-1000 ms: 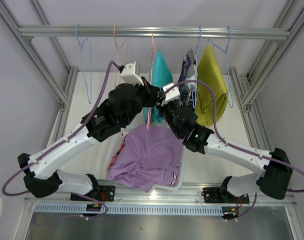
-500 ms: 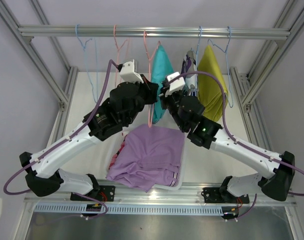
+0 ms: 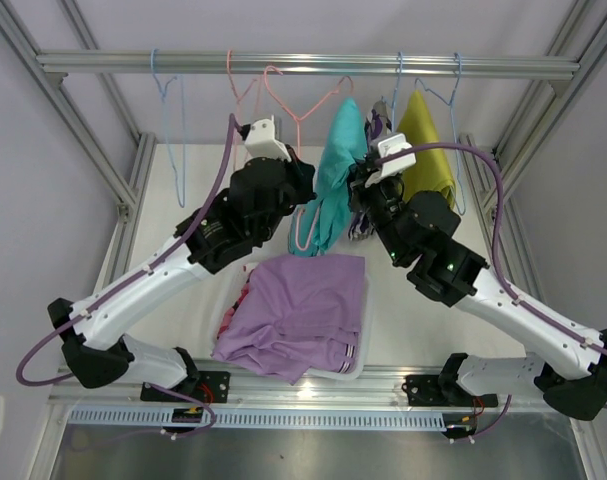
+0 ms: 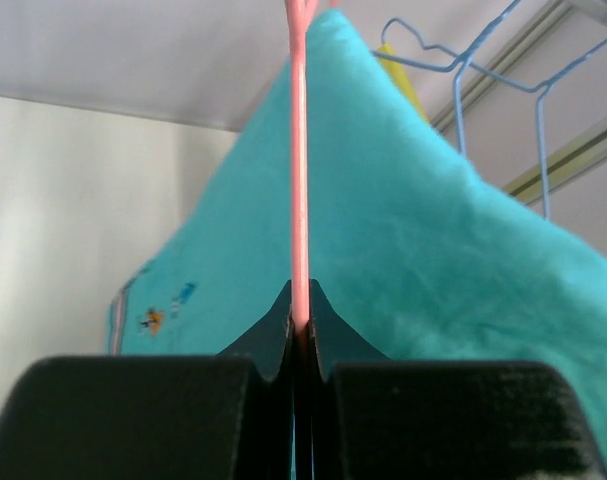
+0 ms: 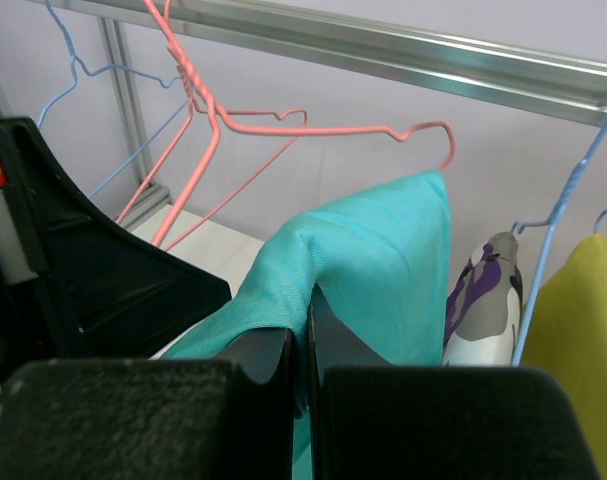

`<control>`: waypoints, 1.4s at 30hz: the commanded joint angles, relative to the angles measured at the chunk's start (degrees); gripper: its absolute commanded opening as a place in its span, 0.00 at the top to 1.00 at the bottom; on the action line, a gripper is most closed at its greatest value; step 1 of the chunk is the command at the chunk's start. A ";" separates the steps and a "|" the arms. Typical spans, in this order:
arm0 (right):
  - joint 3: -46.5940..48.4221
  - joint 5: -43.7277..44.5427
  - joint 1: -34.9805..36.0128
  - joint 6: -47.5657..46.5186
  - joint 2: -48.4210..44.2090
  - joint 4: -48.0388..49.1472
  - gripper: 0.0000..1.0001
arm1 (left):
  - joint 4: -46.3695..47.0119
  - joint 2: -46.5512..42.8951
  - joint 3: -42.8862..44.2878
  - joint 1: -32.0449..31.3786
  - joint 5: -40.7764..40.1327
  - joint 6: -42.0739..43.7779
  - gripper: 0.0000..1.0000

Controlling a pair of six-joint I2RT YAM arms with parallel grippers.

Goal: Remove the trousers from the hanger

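The left gripper [image 4: 300, 322] is shut tight on the thin wire of the pink hanger [image 4: 299, 150], and the wire runs straight up between its 2 fingers. I judge that this hold is there to keep the hanger steady and hold it up while the cloth is pulled.

The right gripper [image 5: 308, 318] is closed on a fold of the teal trousers [image 5: 378, 250]. The fabric goes down between its jaws, so the garment is pinched near its edge. In the top view the hanger is tilted, with its hook off the rail, and the teal trousers are draped on it between the 2 grippers. It seems the right arm is placed to draw the cloth sideways off the wire.

Beside the teal pair, the camouflage trousers [image 5: 480, 300] and the mustard yellow trousers [image 5: 573, 340] hang on blue hangers [image 5: 570, 190], and no gripper touches them. Below, the lilac trousers [image 3: 303, 310] lie in a white bin [image 3: 363, 340], on top of a pink-red patterned pair [image 3: 233, 318].
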 commanded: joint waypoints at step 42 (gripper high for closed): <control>24.48 0.26 -0.07 -10.05 -9.67 -14.48 1.00 | -2.79 4.07 -13.99 1.35 -6.32 5.13 0.99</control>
